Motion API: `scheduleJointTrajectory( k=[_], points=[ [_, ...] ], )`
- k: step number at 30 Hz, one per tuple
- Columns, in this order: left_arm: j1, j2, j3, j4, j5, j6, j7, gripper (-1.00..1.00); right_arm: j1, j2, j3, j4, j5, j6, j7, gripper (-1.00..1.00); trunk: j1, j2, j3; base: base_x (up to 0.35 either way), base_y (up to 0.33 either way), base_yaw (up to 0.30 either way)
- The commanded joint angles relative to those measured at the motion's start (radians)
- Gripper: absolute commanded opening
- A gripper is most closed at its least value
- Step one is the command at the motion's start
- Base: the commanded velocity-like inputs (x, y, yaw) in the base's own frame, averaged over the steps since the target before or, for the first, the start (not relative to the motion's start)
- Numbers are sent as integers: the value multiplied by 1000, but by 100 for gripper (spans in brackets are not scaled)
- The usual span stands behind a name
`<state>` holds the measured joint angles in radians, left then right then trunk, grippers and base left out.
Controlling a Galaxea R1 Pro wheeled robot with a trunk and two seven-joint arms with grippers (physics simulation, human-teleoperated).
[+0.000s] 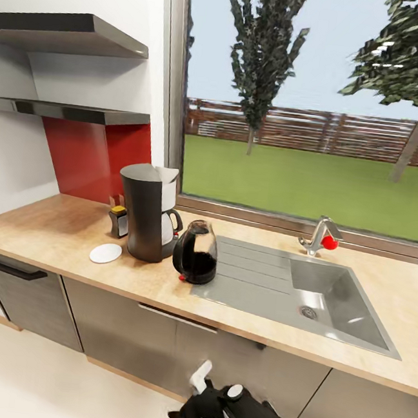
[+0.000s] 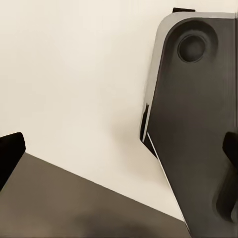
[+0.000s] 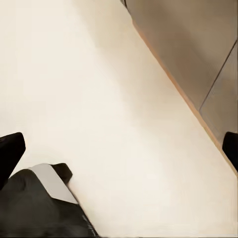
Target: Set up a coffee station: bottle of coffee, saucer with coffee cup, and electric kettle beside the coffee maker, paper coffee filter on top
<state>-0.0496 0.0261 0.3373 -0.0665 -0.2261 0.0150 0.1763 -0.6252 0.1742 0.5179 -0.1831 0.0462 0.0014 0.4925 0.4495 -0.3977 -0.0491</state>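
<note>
On the kitchen countertop [image 1: 57,231] stands the tall dark coffee maker [image 1: 145,211]. The glass electric kettle [image 1: 195,253] sits close at its right and the white saucer [image 1: 105,253] lies bare at its left front. The black bottle of coffee [image 1: 118,221] with its yellow cap stands at its left rear. A tan-brown bit, seemingly the paper coffee filter [image 1: 114,200], peeks from behind the bottle. The coffee cup is out of view. The kitchen shelf [image 1: 83,113] is bare. My right gripper [image 1: 192,400] hangs low before the cabinets, open. Left fingertips [image 2: 10,153] are spread over the floor, holding nothing.
A steel sink [image 1: 329,294] with a red-handled faucet [image 1: 319,238] is inset right of the kettle. Grey cabinets [image 1: 37,293] run under the counter. A large window backs the counter. My dark base [image 2: 198,124] shows in the left wrist view over pale floor [image 3: 99,99].
</note>
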Motion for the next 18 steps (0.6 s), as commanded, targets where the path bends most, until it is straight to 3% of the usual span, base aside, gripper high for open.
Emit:
scheduleJointTrajectory(
  k=[1,3,6,8,9,10,13,14,16,18],
  points=[
    [-1,-3,8,-1,-11,2,2,100,-1,0,-4,40,3,0,-24,100,1,-2,-2,0,0,0],
    [-1,-7,8,-2,-11,2,1,100,6,0,-4,117,4,1,-134,100,1,-2,-2,0,0,0],
    [0,-9,9,-2,-12,1,-5,100,65,0,-5,149,-1,4,-288,100,1,-2,-2,0,0,0],
    [0,-10,9,-3,-12,1,-7,100,109,0,-8,154,-27,8,-372,100,1,-2,-2,0,0,0],
    [0,-10,9,-3,-12,0,-8,100,128,-7,-8,155,-55,9,-398,100,1,-2,-2,0,0,0],
    [0,-10,8,-3,-12,0,-10,100,161,-32,-9,156,-157,10,-431,100,1,-2,-2,0,0,0],
    [-1,-11,7,-4,-13,0,-10,100,205,-77,-9,157,-324,11,-448,100,1,-2,-2,0,0,0],
    [-1,-11,7,-4,-13,0,-10,100,217,-90,-9,158,-361,11,-450,100,1,-2,-2,0,0,0],
    [-1,-11,6,-4,-13,-2,-10,100,228,-102,-9,158,-386,11,-452,100,1,-2,-2,0,0,0],
    [0,-11,5,-4,-14,-39,-11,100,264,-137,-9,158,-421,11,-455,100,1,-2,-2,0,0,0]
  ],
)
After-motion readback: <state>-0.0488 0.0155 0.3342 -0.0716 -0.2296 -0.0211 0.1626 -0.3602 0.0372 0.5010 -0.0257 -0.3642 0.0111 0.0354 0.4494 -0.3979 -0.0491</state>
